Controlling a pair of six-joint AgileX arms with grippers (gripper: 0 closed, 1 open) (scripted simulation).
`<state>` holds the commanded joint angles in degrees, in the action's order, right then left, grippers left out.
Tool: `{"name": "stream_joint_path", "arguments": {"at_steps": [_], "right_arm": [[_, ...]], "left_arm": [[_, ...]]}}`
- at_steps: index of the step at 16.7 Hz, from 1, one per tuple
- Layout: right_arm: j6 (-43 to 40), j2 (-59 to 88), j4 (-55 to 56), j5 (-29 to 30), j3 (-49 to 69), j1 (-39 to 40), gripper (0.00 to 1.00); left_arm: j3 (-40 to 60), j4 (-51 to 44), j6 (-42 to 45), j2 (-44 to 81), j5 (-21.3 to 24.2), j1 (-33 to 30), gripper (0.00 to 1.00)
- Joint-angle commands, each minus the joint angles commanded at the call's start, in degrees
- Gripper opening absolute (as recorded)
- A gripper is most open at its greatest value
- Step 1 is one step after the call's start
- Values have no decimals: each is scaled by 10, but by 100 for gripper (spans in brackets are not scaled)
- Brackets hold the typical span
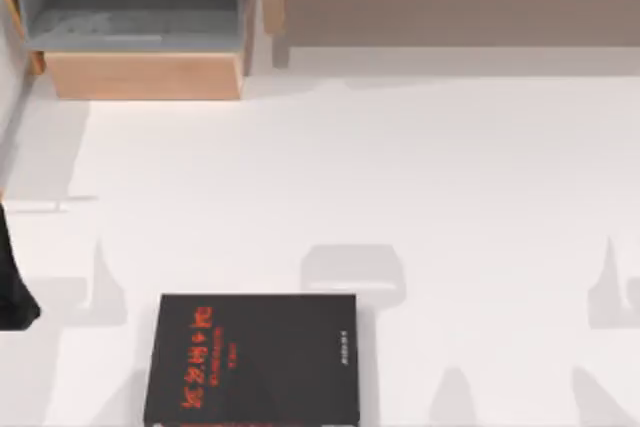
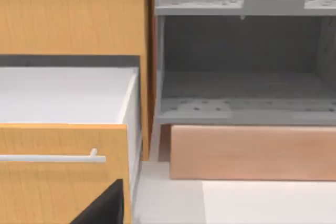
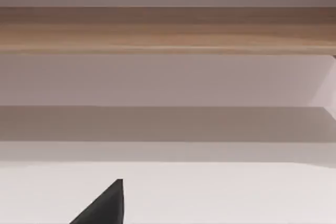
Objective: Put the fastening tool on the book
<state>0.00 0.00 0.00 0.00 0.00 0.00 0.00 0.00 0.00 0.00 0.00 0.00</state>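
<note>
Top view – book; left wrist – open drawer.

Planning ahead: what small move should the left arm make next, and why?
Probably raise the left arm toward the open drawer at the far left to look inside: the book lies with nothing on it, and the drawer stands pulled out on that arm's side.

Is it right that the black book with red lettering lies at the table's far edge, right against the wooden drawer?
Not quite. The top view shows the black book with red lettering at the table's near edge, well apart from the wooden drawer.
</note>
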Motion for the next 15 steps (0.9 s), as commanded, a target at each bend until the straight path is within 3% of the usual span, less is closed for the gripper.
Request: {"name": "stream_joint_path", "arguments": {"at_steps": [7, 15], "right_arm": [[0, 0, 0, 0, 0, 0, 100], [0, 0, 0, 0, 0, 0, 100]], "left_arm": [[62, -41, 14, 70, 1, 10, 100], [353, -223, 75, 389, 6, 59, 100]]}}
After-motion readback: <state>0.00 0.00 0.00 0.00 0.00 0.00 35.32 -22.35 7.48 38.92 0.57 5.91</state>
